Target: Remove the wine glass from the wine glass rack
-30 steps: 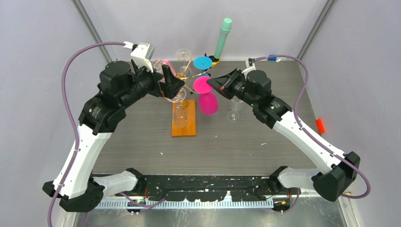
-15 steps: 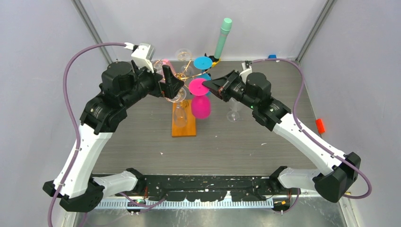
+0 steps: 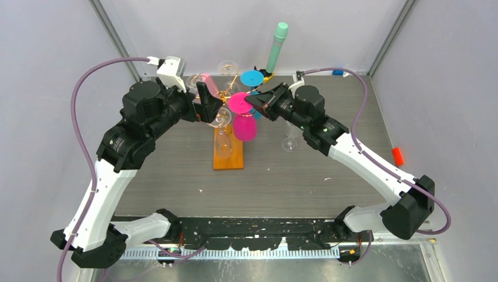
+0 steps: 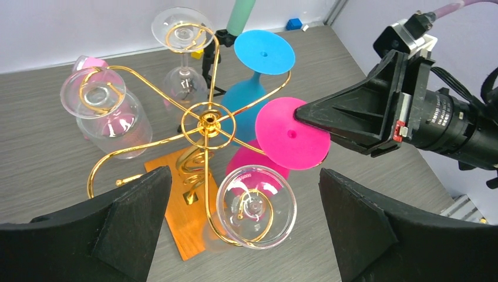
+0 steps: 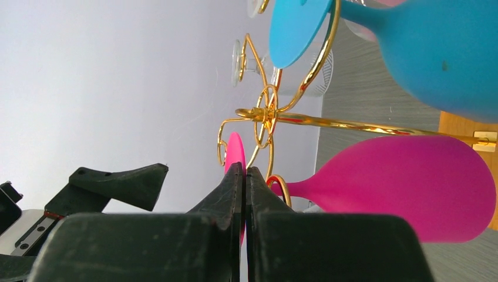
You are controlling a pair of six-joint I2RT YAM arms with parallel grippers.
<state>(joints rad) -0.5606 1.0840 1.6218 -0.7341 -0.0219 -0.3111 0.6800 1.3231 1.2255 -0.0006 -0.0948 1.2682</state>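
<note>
Your right gripper [image 3: 253, 101] is clamped on the rim of the pink wine glass [image 3: 245, 126] foot. In the right wrist view the fingers [image 5: 235, 194] meet flat on the disc's edge.

The glass hangs foot up, bowl down, at frame centre in the top view, just right of the far end of the wine glass rack [image 3: 228, 154] base. Its stem sits at a gold curl just under the foot (can't tell whether it is free of the wire).

Your left gripper [image 4: 244, 176] is spread wide and holds nothing. It hovers over the near side of the rack, above a clear glass [image 4: 255, 205] hung on the nearest scroll.

A blue wine glass [image 4: 264, 51] hangs behind the pink one, with two more clear glasses [image 4: 94, 93] on the left and far arms. One clear glass stands upright on the table [image 3: 293, 176] under your right wrist.
</note>
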